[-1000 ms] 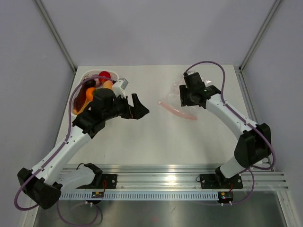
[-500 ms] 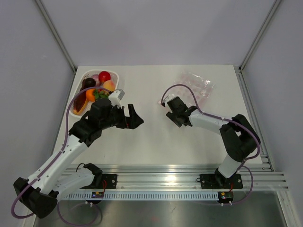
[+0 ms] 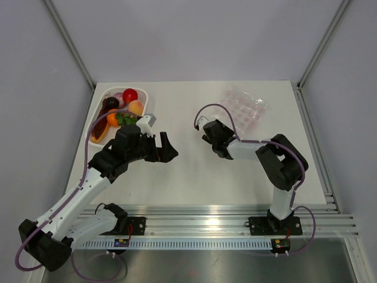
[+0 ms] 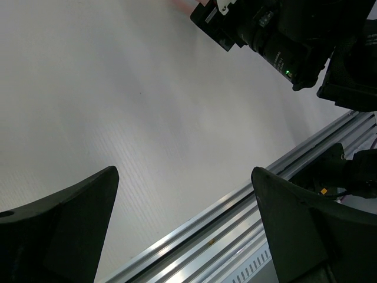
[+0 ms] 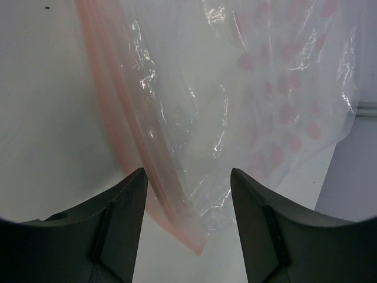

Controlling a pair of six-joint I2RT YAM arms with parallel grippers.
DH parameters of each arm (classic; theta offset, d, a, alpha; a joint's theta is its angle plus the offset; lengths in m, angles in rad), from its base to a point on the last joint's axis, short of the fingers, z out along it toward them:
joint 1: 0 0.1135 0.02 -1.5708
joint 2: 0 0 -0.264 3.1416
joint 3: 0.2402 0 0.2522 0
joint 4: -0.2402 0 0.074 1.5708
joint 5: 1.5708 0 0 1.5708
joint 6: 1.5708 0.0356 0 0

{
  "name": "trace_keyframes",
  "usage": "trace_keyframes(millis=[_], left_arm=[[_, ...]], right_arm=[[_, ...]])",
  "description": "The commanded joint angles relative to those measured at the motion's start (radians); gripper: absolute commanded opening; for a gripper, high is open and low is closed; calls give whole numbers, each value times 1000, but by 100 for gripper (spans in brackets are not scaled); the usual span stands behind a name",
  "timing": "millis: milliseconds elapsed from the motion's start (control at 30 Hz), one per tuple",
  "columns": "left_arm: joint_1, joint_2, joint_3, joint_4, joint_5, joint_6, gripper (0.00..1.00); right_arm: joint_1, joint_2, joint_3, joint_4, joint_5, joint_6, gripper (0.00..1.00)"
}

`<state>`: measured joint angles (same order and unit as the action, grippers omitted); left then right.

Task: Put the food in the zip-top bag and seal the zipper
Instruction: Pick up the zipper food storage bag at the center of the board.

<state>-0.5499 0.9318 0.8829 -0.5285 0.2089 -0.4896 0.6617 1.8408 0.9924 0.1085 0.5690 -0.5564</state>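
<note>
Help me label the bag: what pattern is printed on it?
Pink dots on the clear zip-top bag; clearest in the right wrist view.

food (image 3: 121, 109): toy produce heaped far left
zip-top bag (image 3: 242, 109): clear, pink-dotted, crumpled, far right
zipper (image 5: 132, 135): pink strip along its edge

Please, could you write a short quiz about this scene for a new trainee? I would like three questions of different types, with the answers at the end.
1. True or false: the food already lies inside the zip-top bag.
2. In the right wrist view, what shows beyond the fingers of the right gripper? A) the zip-top bag B) a cup C) a spoon
3. Fill in: the left gripper is ____ and holds nothing.

Key
1. False: the food lies in the white basket.
2. A
3. open
</note>
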Motion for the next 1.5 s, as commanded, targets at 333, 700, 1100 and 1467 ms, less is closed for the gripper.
trace_keyframes(millis=[333,700,1100,1467], left_arm=[[1,-16,-25,58,-25,11,99],[1,-19,-25,56,-29,13,99],[1,128,85,197,58,-26,99],[-10,242,103,395,119,-184,91]], right_arm=[[10,127,-3,373,189,-76,22],[9,54,56,194,191,83,0],[7,-210,417,-684,-280,756,0],[10,-331,393,-733,-509,1046,0]])
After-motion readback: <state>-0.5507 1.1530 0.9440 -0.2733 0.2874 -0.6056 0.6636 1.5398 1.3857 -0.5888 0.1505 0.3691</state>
